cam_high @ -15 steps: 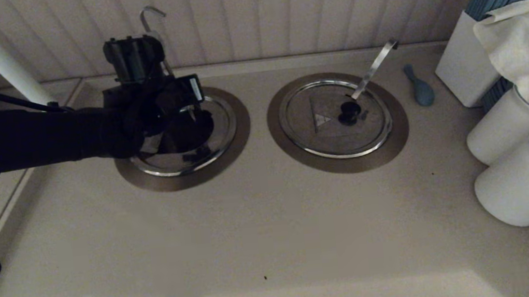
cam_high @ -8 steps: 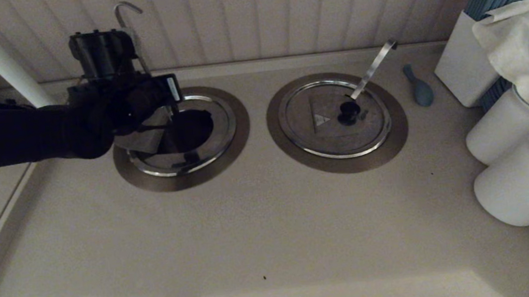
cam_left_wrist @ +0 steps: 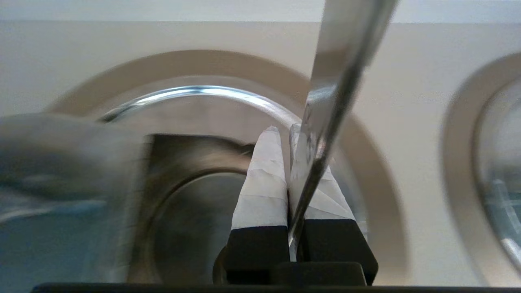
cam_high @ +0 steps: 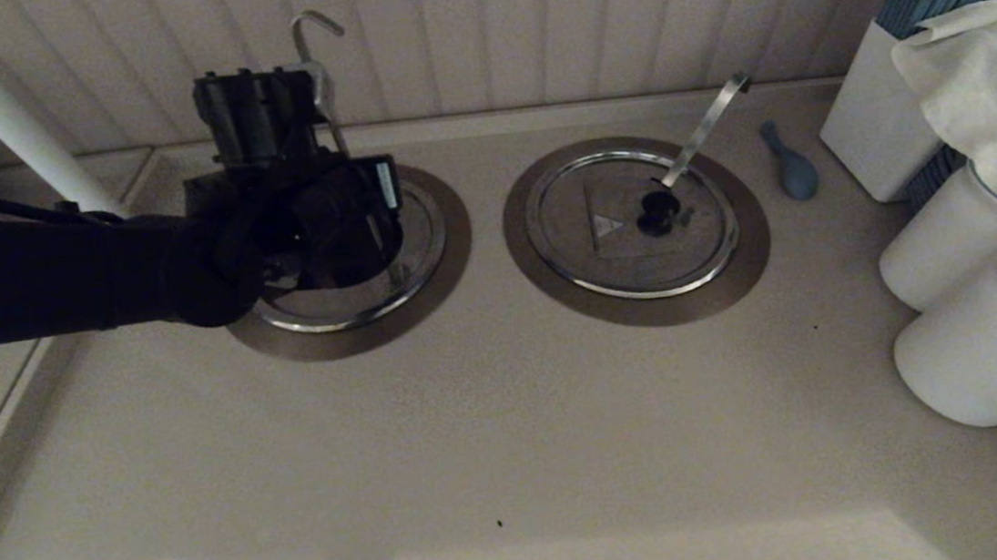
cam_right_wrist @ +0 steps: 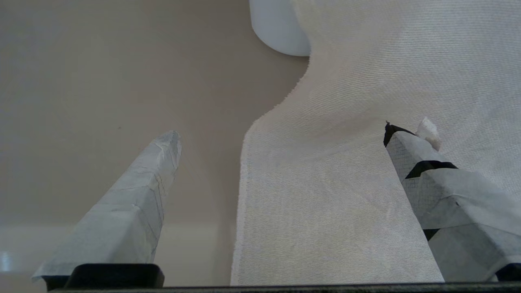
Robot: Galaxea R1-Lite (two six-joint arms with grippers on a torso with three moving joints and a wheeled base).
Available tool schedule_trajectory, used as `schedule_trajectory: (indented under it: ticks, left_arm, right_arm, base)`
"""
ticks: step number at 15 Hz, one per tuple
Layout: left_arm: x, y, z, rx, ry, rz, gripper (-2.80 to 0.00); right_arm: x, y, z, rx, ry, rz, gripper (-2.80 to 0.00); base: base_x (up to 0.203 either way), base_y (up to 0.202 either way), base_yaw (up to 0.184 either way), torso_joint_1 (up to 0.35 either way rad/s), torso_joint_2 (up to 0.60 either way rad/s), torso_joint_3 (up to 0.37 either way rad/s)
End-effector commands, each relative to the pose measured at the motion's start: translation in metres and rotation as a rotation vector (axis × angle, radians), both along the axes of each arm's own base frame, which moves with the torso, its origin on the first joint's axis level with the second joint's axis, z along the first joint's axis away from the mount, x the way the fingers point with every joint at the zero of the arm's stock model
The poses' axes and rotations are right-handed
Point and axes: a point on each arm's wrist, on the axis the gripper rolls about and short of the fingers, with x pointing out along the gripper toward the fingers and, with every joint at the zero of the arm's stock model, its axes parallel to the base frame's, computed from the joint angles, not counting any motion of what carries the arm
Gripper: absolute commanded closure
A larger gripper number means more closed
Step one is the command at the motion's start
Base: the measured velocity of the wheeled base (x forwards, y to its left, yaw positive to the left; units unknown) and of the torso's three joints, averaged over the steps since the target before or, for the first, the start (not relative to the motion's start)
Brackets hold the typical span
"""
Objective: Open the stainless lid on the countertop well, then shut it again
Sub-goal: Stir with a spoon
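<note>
Half a second ago your left gripper [cam_left_wrist: 287,134] had the stainless lid [cam_high: 343,277] swung up and aside, the countertop well [cam_high: 448,230] gaping dark. Now the lid still stands open to the side, so the closing isn't done yet. The fingers [cam_left_wrist: 264,179] are clamped on the thin hooked handle [cam_high: 314,51], which rises just past them; the well sits directly below. Your right gripper [cam_right_wrist: 281,130] waits spread wide, off by the white cloth [cam_right_wrist: 366,162].

Left end effector [cam_left_wrist: 290,134] clamped (fingers pinched) — right end effector [cam_right_wrist: 281,134] spread.
</note>
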Motion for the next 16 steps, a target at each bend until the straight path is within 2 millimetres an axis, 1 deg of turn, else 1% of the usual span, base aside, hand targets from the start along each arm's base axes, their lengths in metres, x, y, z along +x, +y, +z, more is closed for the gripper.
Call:
schedule_trajectory:
  ticks: [1, 3, 4, 5, 7, 9, 11, 12, 13, 14, 15, 16]
  left_arm:
    - [0.011, -0.008, -0.014, 0.003, 0.007, -0.003, 0.00]
    - [0.020, -0.009, -0.015, -0.005, -0.011, 0.017, 0.00]
    - [0.029, -0.004, -0.017, -0.007, -0.016, 0.057, 0.00]
    - [0.036, 0.007, -0.018, -0.003, -0.017, 0.099, 0.00]
    - [0.044, 0.036, -0.014, 0.011, -0.025, 0.165, 0.00]
    - [0.038, 0.058, 0.000, 0.011, -0.040, 0.179, 0.00]
    - [0.021, 0.071, 0.010, 0.025, 0.001, 0.115, 0.00]
    - [0.014, 0.073, 0.010, 0.029, 0.026, 0.072, 0.00]
    - [0.007, 0.068, 0.011, 0.030, 0.032, 0.040, 0.00]
    - [0.000, 0.058, 0.014, 0.030, 0.032, 0.006, 0.00]
    - [-0.008, 0.052, 0.013, 0.035, 0.043, -0.017, 0.00]
    - [-0.015, 0.042, 0.012, 0.041, 0.049, -0.052, 0.00]
  right_arm:
    - [0.000, 0.000, 0.000, 0.000, 0.001, 0.000, -2.80]
    - [0.000, 0.000, 0.000, 0.000, 0.001, 0.000, -2.80]
    - [0.000, 0.000, 0.000, 0.000, 0.001, 0.000, -2.80]
    - [0.000, 0.000, 0.000, 0.000, 0.001, 0.000, -2.80]
    - [0.000, 0.000, 0.000, 0.000, 0.001, 0.000, -2.80]
    - [0.000, 0.000, 0.000, 0.000, 0.001, 0.000, -2.80]
    - [0.000, 0.000, 0.000, 0.000, 0.001, 0.000, -2.80]
    - [0.000, 0.000, 0.000, 0.000, 0.001, 0.000, -2.80]
    - [0.000, 0.000, 0.000, 0.000, 0.001, 0.000, -2.80]
    - [0.000, 0.000, 0.000, 0.000, 0.001, 0.000, -2.80]
    - [0.000, 0.000, 0.000, 0.000, 0.001, 0.000, -2.80]
    - [0.000, 0.000, 0.000, 0.000, 0.001, 0.000, -2.80]
  base:
    - [0.000, 0.000, 0.000, 0.000, 0.00, 0.000]
    - [0.000, 0.000, 0.000, 0.000, 0.00, 0.000]
    - [0.000, 0.000, 0.000, 0.000, 0.00, 0.000]
    - [0.000, 0.000, 0.000, 0.000, 0.00, 0.000]
    - [0.000, 0.000, 0.000, 0.000, 0.00, 0.000]
    - [0.000, 0.000, 0.000, 0.000, 0.00, 0.000]
    - [0.000, 0.000, 0.000, 0.000, 0.00, 0.000]
    - [0.000, 0.000, 0.000, 0.000, 0.00, 0.000]
    - [0.000, 0.000, 0.000, 0.000, 0.00, 0.000]
    - [0.000, 0.000, 0.000, 0.000, 0.00, 0.000]
    - [0.000, 0.000, 0.000, 0.000, 0.00, 0.000]
    - [0.000, 0.000, 0.000, 0.000, 0.00, 0.000]
